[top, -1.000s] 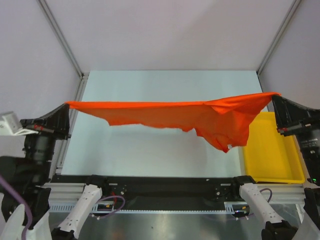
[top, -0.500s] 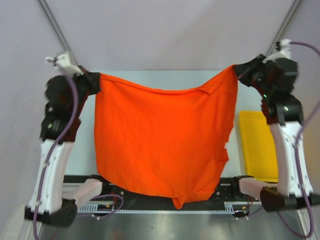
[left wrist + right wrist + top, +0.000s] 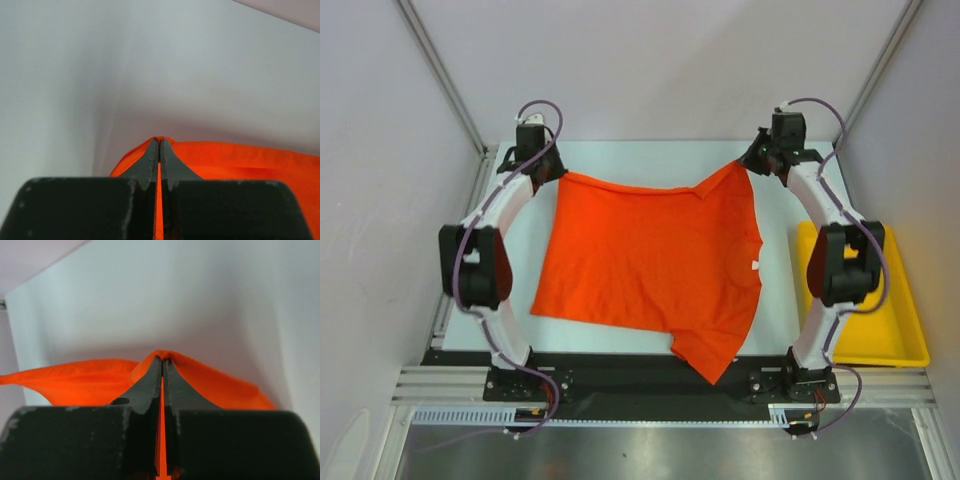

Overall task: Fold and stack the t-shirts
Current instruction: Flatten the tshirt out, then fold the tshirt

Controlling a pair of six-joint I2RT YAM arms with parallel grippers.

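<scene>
One soft orange-red t-shirt [image 3: 650, 265], spread flat, left gripper [image 3: 159, 142], right gripper [image 3: 163, 360], each pinching a corner

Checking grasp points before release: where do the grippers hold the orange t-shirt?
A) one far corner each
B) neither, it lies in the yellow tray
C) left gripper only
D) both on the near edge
A: each wrist view shows orange cloth clamped in the shut left gripper and right gripper, and the top view has the t-shirt held at its two far corners.

Plain pale walls [image 3: 650, 60] (framed by slanting metal posts [image 3: 440, 72]) enclose a light table [image 3: 650, 155].
</scene>
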